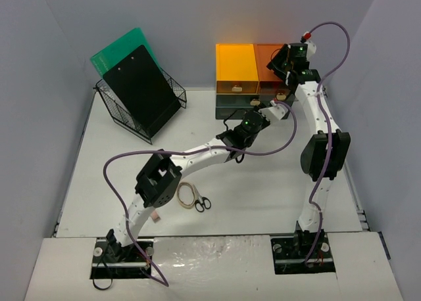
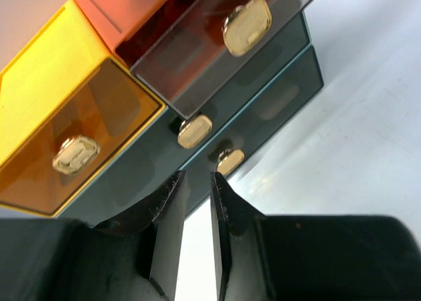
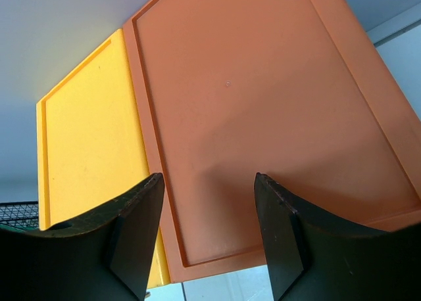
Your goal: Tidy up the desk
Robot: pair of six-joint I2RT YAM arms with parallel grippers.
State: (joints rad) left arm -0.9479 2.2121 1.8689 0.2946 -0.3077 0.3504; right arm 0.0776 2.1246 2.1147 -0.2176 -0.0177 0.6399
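The white desk [image 1: 263, 189] carries a drawer unit [image 1: 237, 68] at the back, with a yellow top and an orange top [image 3: 263, 104]. In the left wrist view its orange drawer [image 2: 197, 58] stands pulled out past the yellow drawer [image 2: 79, 150]; two dark lower drawers [image 2: 276, 97] have gold knobs. My left gripper [image 2: 197, 179] [image 1: 286, 108] is well above the desk in front of the drawer unit, its jaws a narrow gap apart and empty. My right gripper [image 3: 209, 179] [image 1: 273, 63] hovers open and empty above the orange top.
A black wire basket [image 1: 141, 107] at the back left holds a black clipboard [image 1: 141, 87] and a green folder [image 1: 122, 48]. Black-handled scissors [image 1: 202, 203] and a pale ring [image 1: 187, 194] lie near the front, beside my left arm.
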